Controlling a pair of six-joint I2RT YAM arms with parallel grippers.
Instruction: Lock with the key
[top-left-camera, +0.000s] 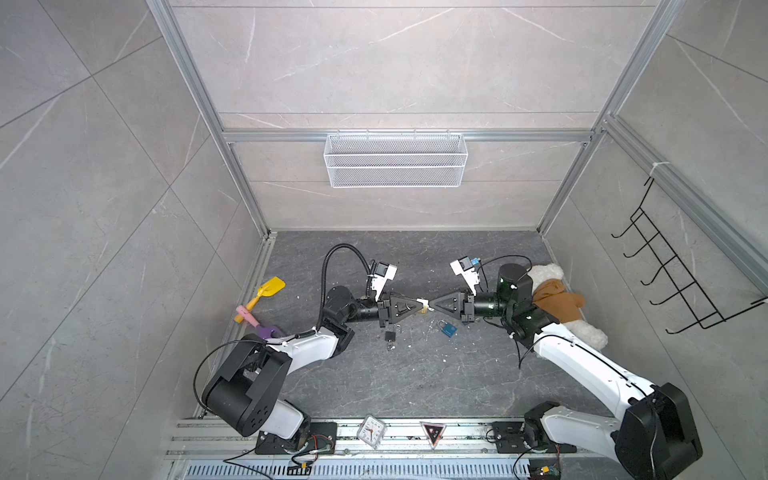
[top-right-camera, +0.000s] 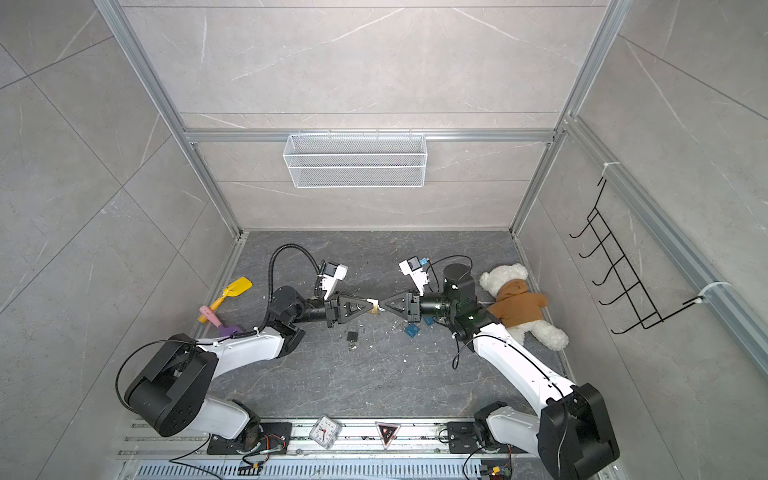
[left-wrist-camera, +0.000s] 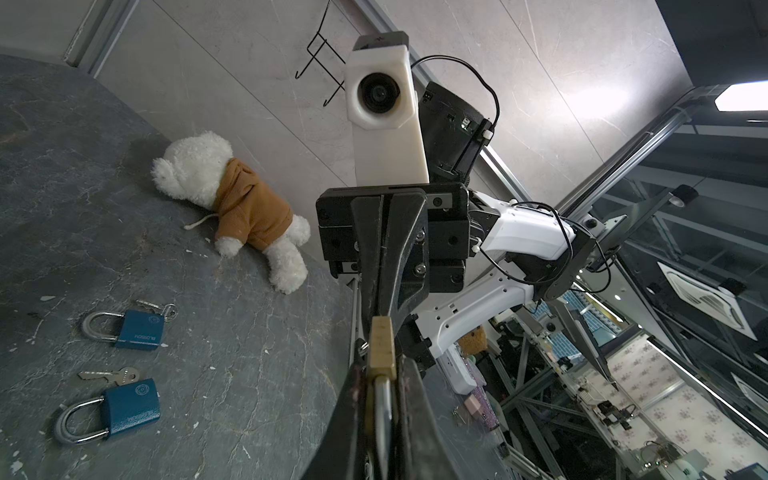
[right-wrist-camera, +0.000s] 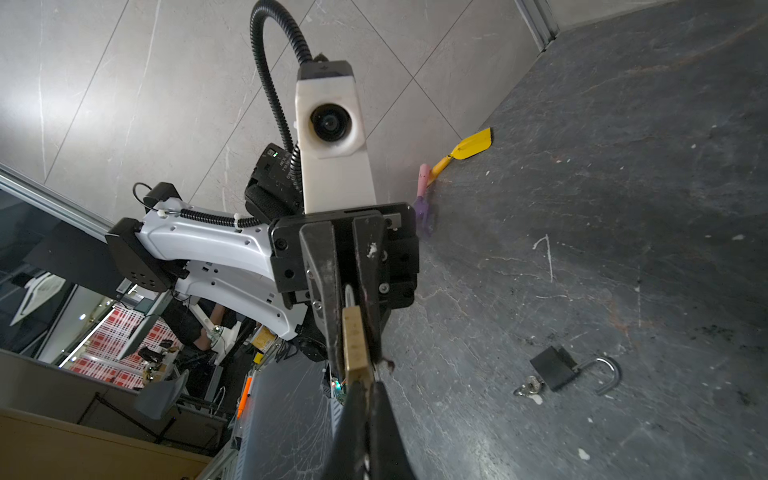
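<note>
- A yellow shovel (top-left-camera: 272, 286) is seen at the left edge of the worktop (top-left-camera: 415, 382), against the wall.
- The left pincer (top-left-camera: 418, 306) is held above mid-worktop, pinching the brass lock (left-wrist-camera: 381, 345) at its shackle end.
- A black lock (right-wrist-camera: 552, 368), its shackle swung open, is laid on the worktop just near of the pincers.
- The right pincer (top-left-camera: 432, 306) is pressed together at the brass lock's other end, tip to tip with the left. Whether a key is pinched cannot be told.
- Two blue locks (left-wrist-camera: 139, 330) are laid on the worktop, just near of the right pincer.
- A bear (top-left-camera: 557, 299) is laid at the right edge, by the wall.
</note>
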